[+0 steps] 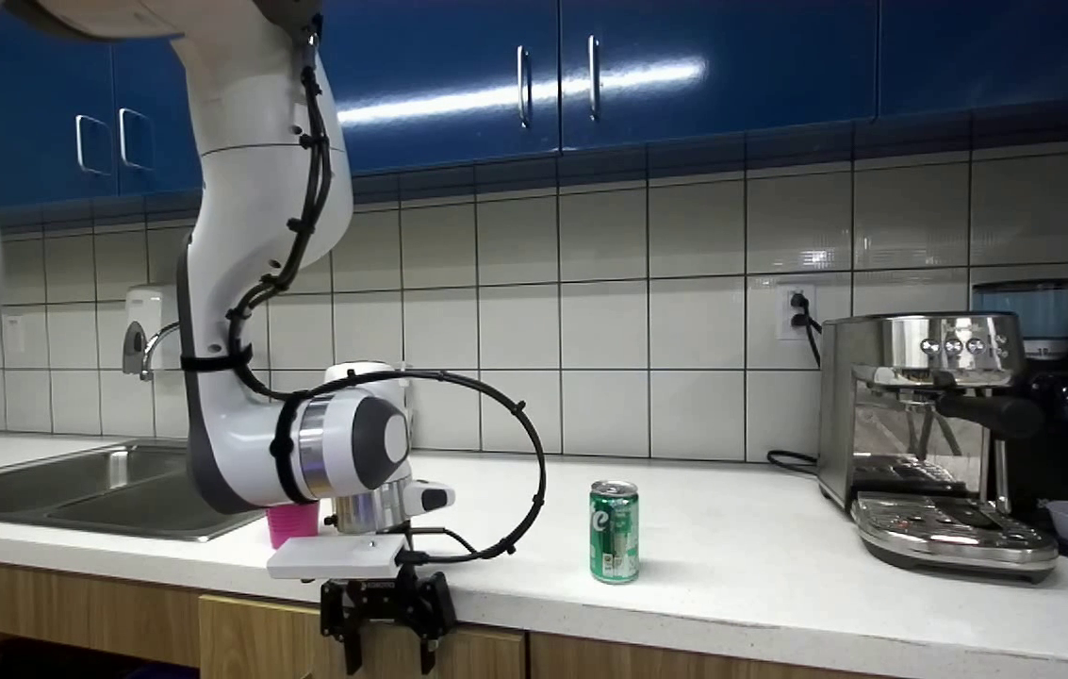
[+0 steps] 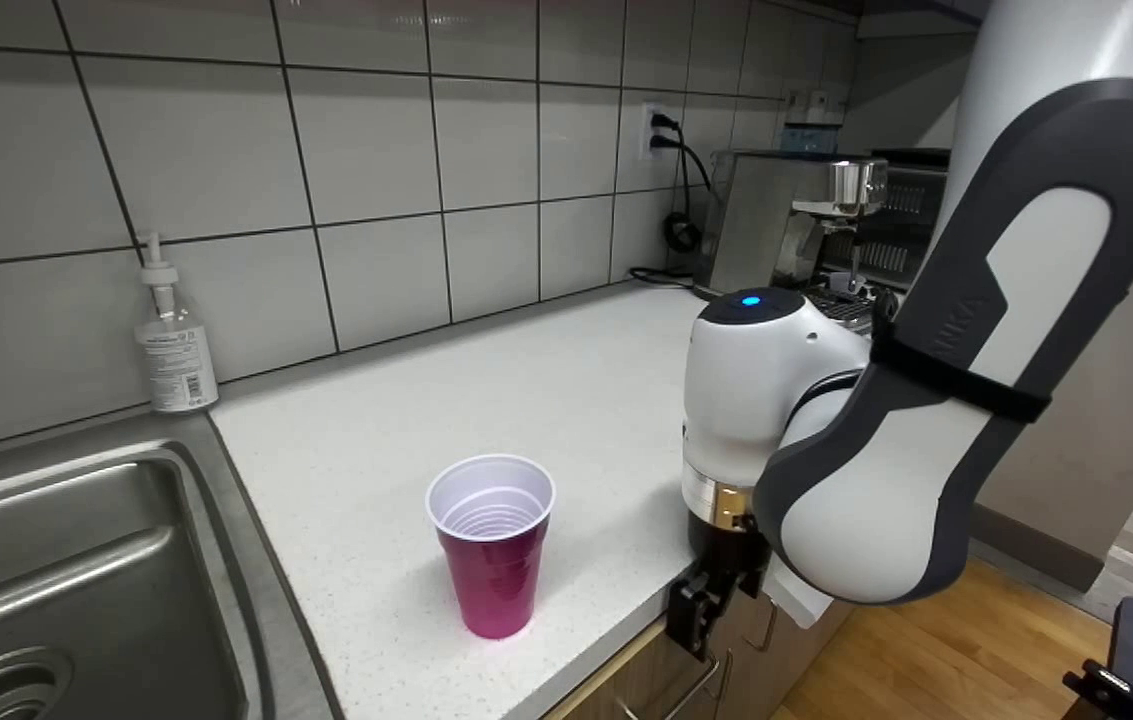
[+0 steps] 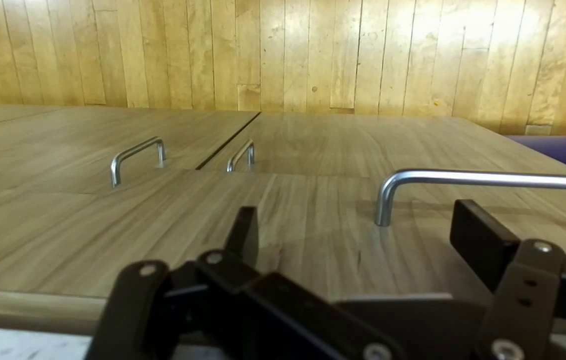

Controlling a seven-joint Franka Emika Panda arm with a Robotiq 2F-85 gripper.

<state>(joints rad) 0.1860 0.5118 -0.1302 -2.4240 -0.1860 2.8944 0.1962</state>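
Silvery handle (image 3: 487, 177) near the gripper (image 3: 357, 215), right edge perhaps off-frame.

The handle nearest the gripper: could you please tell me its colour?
Silver; the handle shows best in the wrist view.

In an exterior view I'm seeing glossy blue wall cabinets (image 1: 731, 57) with slim silver bar handles (image 1: 594, 77) hanging above a wall of pale tiles (image 1: 604, 321) with dark grout lines, and a long white streak of light (image 1: 458, 102) is glaring across the cabinet doors. Below, a white, finely speckled countertop (image 1: 731, 538) is running along that wall and meeting a two-basin stainless-steel sink (image 1: 133, 495). Through the wrist view I'm looking at a honey-coloured wooden plank floor (image 3: 283, 55), where bright glare (image 3: 507, 17) is shining at the upper right.
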